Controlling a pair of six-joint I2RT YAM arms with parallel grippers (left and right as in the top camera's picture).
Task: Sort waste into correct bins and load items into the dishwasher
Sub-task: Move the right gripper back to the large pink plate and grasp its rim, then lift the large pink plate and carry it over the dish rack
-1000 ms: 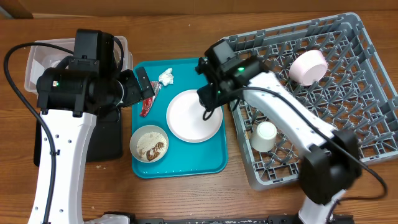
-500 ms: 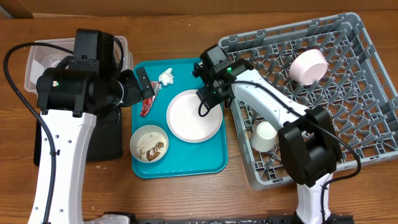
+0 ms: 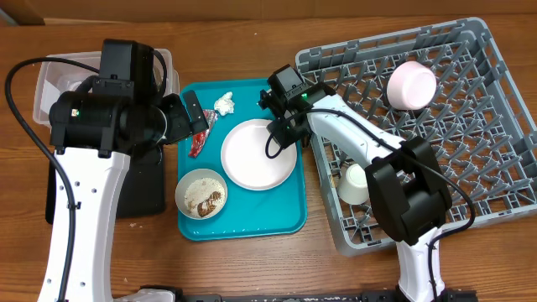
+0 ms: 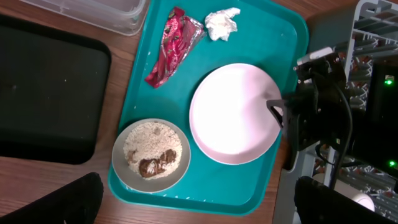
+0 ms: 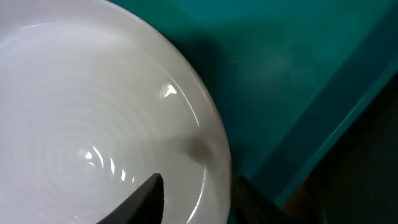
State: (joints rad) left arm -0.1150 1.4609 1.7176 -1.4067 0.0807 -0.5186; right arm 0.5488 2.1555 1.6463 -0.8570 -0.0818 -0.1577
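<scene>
The round pale pink plate [image 3: 252,159] lies on the teal tray [image 3: 252,220]. My right gripper [image 3: 283,134] is at its right rim. In the right wrist view the fingers [image 5: 199,180] are open, one over the plate [image 5: 93,124] and one outside the rim. My left gripper [image 3: 195,117] hovers open and empty above the tray's left side [image 4: 199,202]. The red wrapper [image 4: 174,46], the white tissue [image 4: 222,23] and the cream bowl with rice scraps [image 4: 152,154] sit on the tray. The pink bowl [image 3: 411,86] and the white cup [image 3: 354,183] are in the grey rack [image 3: 470,168].
The clear tub [image 3: 50,80] stands at the back left, partly under my left arm. The black tray [image 3: 143,189] lies in front of it, left of the teal tray. The rack's left wall [image 3: 323,180] adjoins the teal tray's right edge.
My right gripper has come down to the plate's right rim, and its arm has swung round. The plate has slid a little to the left. The left arm has not moved.
</scene>
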